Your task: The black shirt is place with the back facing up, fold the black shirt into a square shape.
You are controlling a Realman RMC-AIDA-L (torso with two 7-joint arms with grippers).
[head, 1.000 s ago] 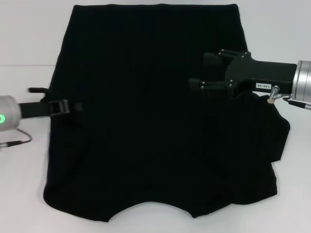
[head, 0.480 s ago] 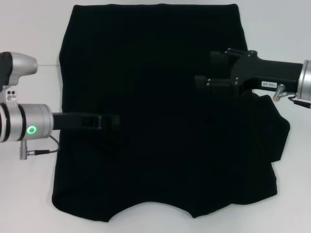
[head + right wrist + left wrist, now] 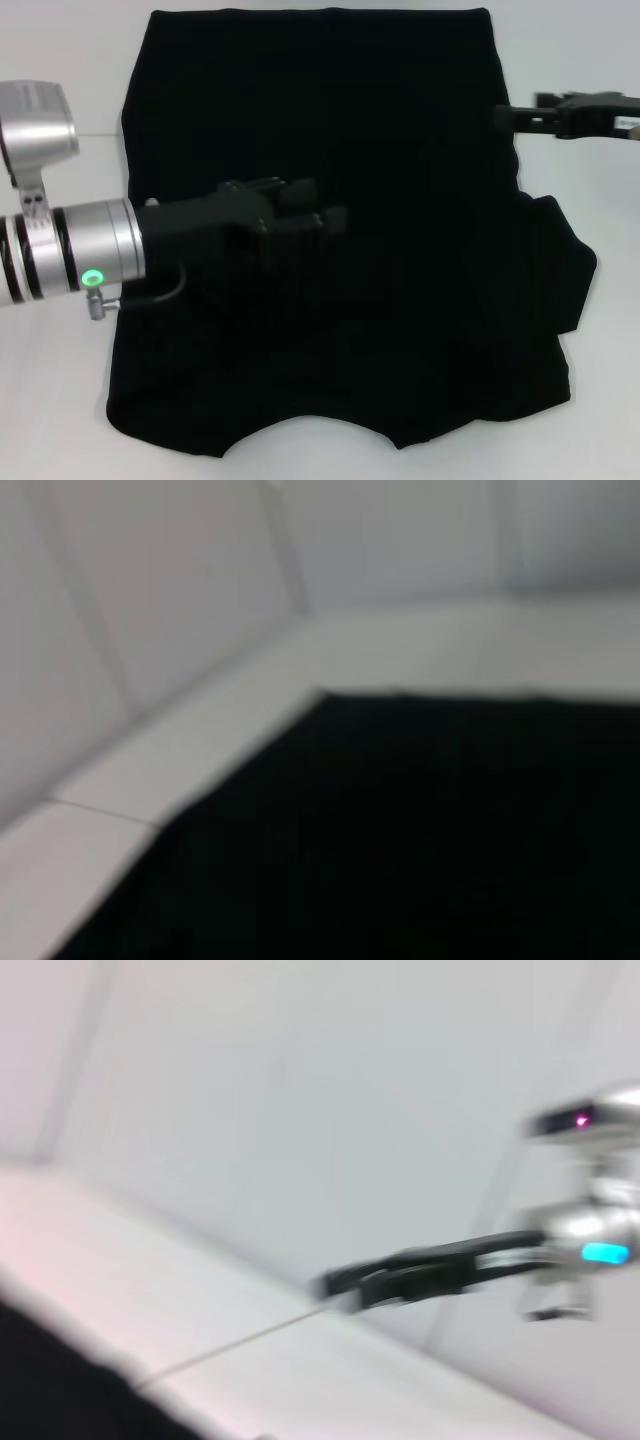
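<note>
The black shirt (image 3: 400, 320) lies flat on the white table, plain side up, and fills most of the head view. Its right sleeve (image 3: 562, 265) bulges out at the right edge. My left gripper (image 3: 320, 203) reaches in from the left over the shirt's middle, its two fingers apart with no cloth seen between them. My right gripper (image 3: 508, 118) is at the shirt's upper right edge, seen edge-on and thin. It also shows in the left wrist view (image 3: 340, 1285). The right wrist view shows the shirt (image 3: 450, 840) and the table's far edge.
The white table (image 3: 60, 90) shows as bare strips left and right of the shirt. A white wall (image 3: 150, 600) rises behind the table. A cable (image 3: 150, 296) hangs under my left wrist.
My left gripper moved right from the shirt's left edge to its middle, and the left edge drew inward. My right gripper pulled back right, off the shirt.
</note>
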